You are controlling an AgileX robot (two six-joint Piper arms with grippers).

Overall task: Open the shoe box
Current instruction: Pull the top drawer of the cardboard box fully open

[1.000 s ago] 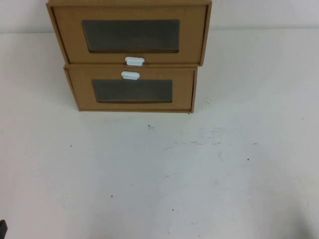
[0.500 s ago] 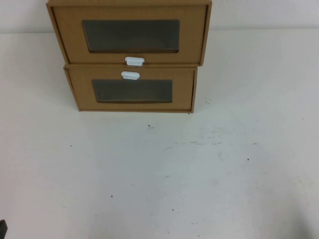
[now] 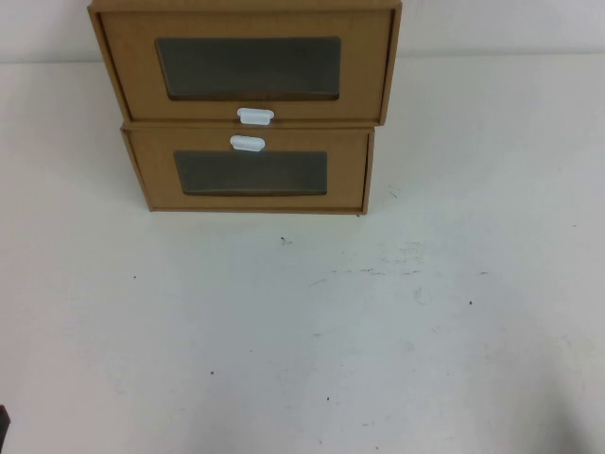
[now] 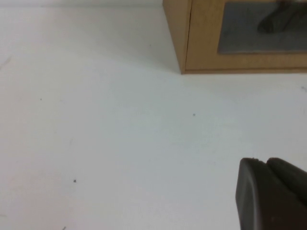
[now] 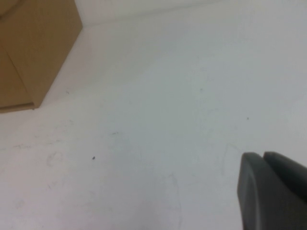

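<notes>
Two stacked brown cardboard shoe boxes (image 3: 246,123) with dark windows block the white tabletop (image 3: 378,331) at 12 o'clock, their fronts facing 6 o'clock. From 3 through 6 to 9 o'clock the surface gives open room, with free lanes past both box sides.

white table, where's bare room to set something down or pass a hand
The white table is bare in front of the two stacked brown cardboard shoe boxes, plus strips on either side of them. Crowded only at back centre, where they stand. The left end effector sits near-left, the right end effector right of the boxes, both shut.
</notes>
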